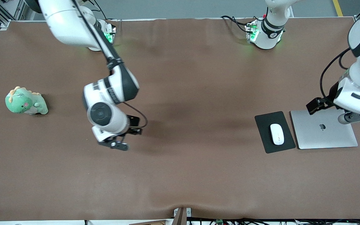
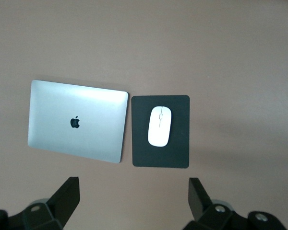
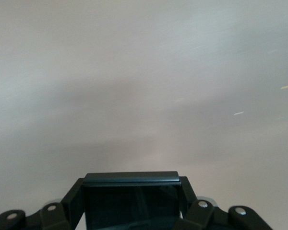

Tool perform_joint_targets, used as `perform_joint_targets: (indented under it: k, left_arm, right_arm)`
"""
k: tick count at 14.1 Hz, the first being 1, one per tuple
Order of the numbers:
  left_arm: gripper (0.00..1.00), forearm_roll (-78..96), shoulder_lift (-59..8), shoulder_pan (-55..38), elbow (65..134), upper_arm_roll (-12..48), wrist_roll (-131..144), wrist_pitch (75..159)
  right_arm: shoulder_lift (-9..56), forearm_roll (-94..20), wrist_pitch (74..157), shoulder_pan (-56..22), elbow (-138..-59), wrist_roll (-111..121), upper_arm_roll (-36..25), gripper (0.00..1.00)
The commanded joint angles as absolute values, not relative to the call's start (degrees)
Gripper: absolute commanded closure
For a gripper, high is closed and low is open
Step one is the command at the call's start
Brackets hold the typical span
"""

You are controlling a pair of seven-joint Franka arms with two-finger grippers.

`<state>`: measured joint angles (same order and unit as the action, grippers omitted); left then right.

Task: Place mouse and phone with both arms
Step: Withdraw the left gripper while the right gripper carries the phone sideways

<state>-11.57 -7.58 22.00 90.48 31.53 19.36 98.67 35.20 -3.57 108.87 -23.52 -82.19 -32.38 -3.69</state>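
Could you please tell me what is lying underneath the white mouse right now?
The mouse rests on a black pad beside the laptop. The tablecloth beneath that pad is covered.

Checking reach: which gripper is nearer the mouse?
Left. The left gripper hangs open over the laptop beside the mouse; the right gripper, holding the phone, is mid-table.

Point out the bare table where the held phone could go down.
Bare cloth spans between the right gripper, shut on the phone, and the mouse pad. Crowded toward the left arm's end: mouse on pad, laptop beside it under the open left gripper.
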Motion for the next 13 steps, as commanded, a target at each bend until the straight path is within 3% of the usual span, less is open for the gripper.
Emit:
perform_joint_targets:
  k: [1,4,6,10,13]
  left_arm:
    - [0.00,-8.10,-3.97,21.45,89.38,31.56,17.14,94.32]
    - [0.00,-5.37,-1.15,12.34,89.82,20.52,15.04,91.86]
    - [0.00,-3.27,0.43,7.05,90.00,14.35,14.68,90.45]
    - [0.00,-1.32,2.55,-1.56,90.70,5.48,14.33,87.02]
    - [0.00,-0.27,3.07,-2.20,90.53,4.04,13.63,86.84]
  right_arm:
    - [31.12,-3.60,104.78,-17.16,-85.16,-27.43,-2.46,1.00]
    - [23.40,-3.17,104.85,-13.10,-94.45,-25.06,-2.81,1.00]
    - [21.63,-2.64,104.85,-8.90,-97.81,-20.51,-2.81,1.00]
    - [21.62,-2.72,109.84,-2.73,-102.20,-9.68,-2.81,1.00]
    - [22.14,-2.72,119.59,2.52,-107.91,0.13,-2.73,1.00]
